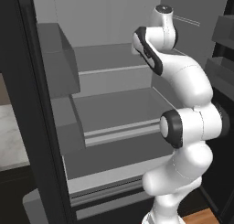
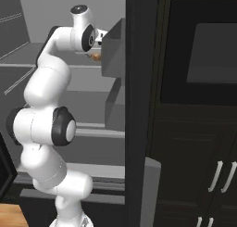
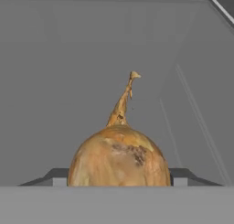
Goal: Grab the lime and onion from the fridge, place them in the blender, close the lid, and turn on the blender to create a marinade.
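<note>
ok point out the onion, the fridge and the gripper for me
onion [image 3: 119,157]: hand view, middle of its golden skin
fridge [image 1: 112,106]: left base view, flat grey middle shelf
gripper [image 3: 114,183]: hand view, midway between the fingertips, which flank the onion

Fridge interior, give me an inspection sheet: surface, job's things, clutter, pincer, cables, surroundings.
Surface: flat grey shelves inside the black-framed, light grey fridge, door open.
Job's things: round golden-tan onion with a dry pointed stem sits close between the fingertips in the hand view; an orange-brown patch shows by the hand in the right base view.
Clutter: nothing seen.
Pincer: the pincer flanks the onion, dark tips on either side; contact cannot be told.
Cables: nothing seen.
Surroundings: dark cabinets with pale handles right of the fridge; marble counter to its left.
</note>
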{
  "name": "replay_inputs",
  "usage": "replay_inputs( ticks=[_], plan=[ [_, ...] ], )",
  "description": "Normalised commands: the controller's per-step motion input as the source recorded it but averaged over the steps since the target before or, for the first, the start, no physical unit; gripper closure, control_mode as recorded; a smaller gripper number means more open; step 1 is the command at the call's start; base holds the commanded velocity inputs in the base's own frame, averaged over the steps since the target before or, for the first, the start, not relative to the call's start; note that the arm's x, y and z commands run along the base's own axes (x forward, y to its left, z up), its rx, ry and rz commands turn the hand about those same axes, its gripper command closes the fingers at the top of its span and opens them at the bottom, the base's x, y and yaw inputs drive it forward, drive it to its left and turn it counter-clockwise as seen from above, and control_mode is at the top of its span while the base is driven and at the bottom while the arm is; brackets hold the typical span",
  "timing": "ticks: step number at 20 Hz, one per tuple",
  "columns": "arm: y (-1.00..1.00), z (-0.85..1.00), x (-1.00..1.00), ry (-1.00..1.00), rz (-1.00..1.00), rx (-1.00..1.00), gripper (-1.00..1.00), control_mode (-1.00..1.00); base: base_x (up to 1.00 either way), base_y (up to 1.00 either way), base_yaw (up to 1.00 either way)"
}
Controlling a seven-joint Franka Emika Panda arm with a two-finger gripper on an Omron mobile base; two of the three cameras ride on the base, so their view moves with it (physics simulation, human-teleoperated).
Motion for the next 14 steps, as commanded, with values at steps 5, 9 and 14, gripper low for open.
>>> replay_inputs(
  ticks=[5, 9, 14],
  plan=[
    [0.02, -0.02, -0.6, -0.23, 0.0, 0.0, 1.0, -1.0, 0.0, 0.0, 0.0],
    [0.03, -0.08, -0.99, -0.24, 0.0, 0.0, 1.0, -1.0, 0.0, 0.0, 0.0],
    [0.04, -0.02, -1.0, -0.15, 0.0, 0.0, 1.0, -1.0, 0.0, 0.0, 0.0]
  ],
)
